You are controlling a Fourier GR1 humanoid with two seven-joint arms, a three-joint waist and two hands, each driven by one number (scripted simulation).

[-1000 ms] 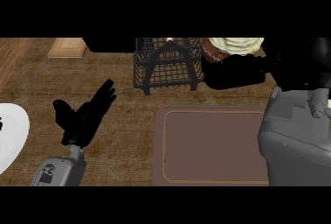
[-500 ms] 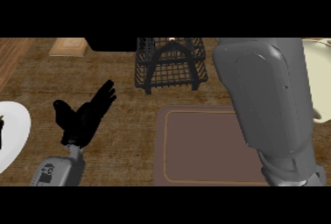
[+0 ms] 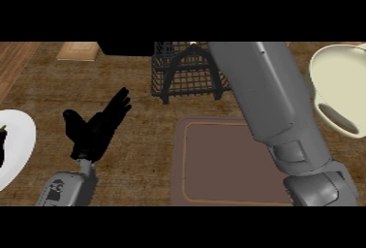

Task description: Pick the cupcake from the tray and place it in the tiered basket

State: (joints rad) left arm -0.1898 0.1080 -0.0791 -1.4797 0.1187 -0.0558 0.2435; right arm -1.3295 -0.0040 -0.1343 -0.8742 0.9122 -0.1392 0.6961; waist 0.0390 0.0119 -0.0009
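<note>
The black wire tiered basket [image 3: 187,73] stands at the back of the counter, in the upper middle of the head view. The brown tray [image 3: 227,165] lies in front of it, and its visible surface is bare. My right forearm [image 3: 275,111] rises across the tray's right side and past the basket's right edge to the picture's top, where the hand is cut off. No cupcake shows anywhere. My left hand [image 3: 93,128] rests open at the left, fingers up, apart from tray and basket.
A white plate [image 3: 18,147] with something dark on it sits at the left edge. At the right edge is a cream bowl [image 3: 342,87]. A small wooden block [image 3: 79,50] and a dark object [image 3: 125,47] lie at the back left.
My right arm has swung up and to the left; the hand and the cupcake it held one second ago have gone out of view at the top. The left hand has stayed still.
</note>
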